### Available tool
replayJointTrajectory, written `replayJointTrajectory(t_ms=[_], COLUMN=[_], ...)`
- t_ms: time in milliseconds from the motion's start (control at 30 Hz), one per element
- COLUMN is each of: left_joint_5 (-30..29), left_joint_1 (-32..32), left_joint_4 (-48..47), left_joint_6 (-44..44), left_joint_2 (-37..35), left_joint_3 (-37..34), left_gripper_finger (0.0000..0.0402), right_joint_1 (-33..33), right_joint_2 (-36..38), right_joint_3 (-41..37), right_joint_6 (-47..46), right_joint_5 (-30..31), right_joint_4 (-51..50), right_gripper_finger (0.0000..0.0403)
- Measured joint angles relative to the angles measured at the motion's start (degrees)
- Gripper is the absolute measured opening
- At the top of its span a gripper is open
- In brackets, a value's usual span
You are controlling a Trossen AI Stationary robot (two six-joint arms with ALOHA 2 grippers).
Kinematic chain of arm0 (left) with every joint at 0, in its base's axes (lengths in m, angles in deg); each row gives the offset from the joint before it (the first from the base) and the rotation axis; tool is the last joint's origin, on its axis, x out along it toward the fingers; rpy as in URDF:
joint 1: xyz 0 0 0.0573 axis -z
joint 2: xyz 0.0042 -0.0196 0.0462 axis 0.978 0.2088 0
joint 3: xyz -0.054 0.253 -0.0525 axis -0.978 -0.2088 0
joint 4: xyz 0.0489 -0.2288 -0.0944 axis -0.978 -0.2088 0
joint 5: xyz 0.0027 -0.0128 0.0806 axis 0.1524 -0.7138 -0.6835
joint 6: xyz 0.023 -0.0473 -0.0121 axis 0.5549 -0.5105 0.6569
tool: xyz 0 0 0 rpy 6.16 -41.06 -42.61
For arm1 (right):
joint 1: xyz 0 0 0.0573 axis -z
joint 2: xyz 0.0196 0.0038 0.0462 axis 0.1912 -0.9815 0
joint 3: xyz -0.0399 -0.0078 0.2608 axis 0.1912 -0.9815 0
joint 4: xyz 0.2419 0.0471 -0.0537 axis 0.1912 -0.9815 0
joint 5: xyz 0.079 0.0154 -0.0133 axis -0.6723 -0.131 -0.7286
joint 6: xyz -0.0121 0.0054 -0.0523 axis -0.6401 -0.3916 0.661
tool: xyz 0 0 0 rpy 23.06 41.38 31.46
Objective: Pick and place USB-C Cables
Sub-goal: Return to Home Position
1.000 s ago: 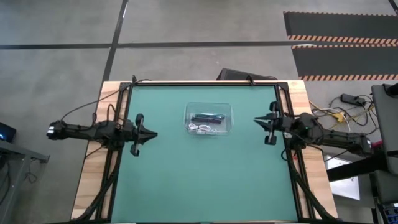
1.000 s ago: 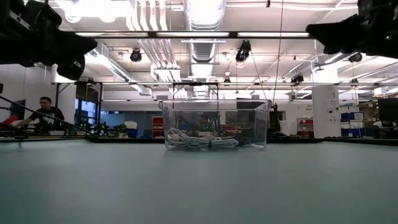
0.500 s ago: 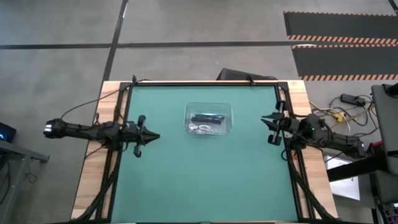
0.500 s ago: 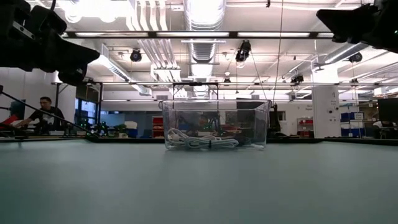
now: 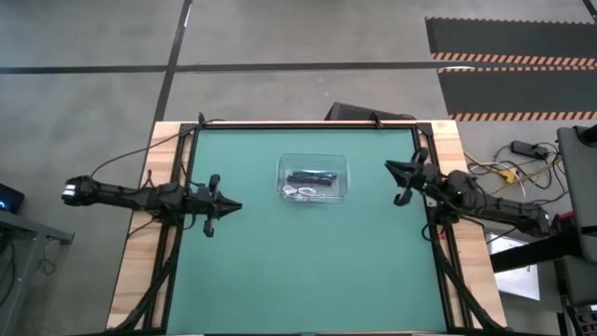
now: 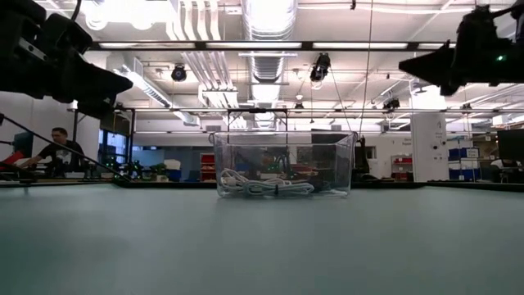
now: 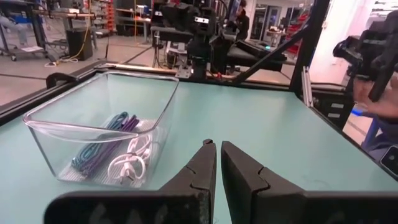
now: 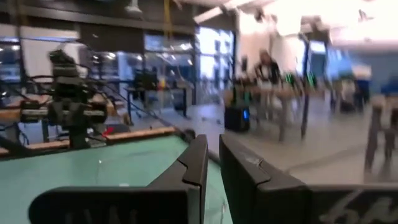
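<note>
Judging by how things lie, the risk is small (both arms carry nothing), but it exists. If the left gripper swings inward while low, its tip could push the clear container and slide it, or tip it so that the USB-C Cables spill on the green table. The right gripper could do the same from the other side.

At the table's left edge the left arm lies stretched out and nearly level. Its gripper points toward the middle, with the fingers pressed almost together and nothing between them. In the middle, well apart from both grippers, the cables all lie on the container's floor: white, dark and teal-grey bundles. At the right edge the right arm is stretched out too, and its gripper points roughly toward the container, a little askew. Its jaws are nearly pressed together and hold nothing.
</note>
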State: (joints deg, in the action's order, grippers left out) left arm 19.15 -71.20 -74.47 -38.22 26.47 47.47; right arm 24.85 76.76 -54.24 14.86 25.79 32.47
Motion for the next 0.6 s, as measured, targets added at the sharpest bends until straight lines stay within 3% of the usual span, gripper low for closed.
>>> replayJointTrajectory(t_ms=[167,600], left_joint_5=[0.00,0.00], left_joint_1=[0.00,-0.01], left_joint_4=[-0.01,-0.02], left_joint_6=[0.02,0.01], left_joint_2=[1.25,4.00], left_joint_3=[0.00,-0.01], left_gripper_finger=[0.0009,0.0009], right_joint_1=[0.00,0.00], right_joint_2=[-2.07,-5.17], right_joint_3=[0.00,0.00], right_joint_6=[-5.88,-5.06], right_joint_5=[1.45,1.48], right_joint_4=[-3.32,-3.54], right_gripper_finger=[0.0031,0.0031])
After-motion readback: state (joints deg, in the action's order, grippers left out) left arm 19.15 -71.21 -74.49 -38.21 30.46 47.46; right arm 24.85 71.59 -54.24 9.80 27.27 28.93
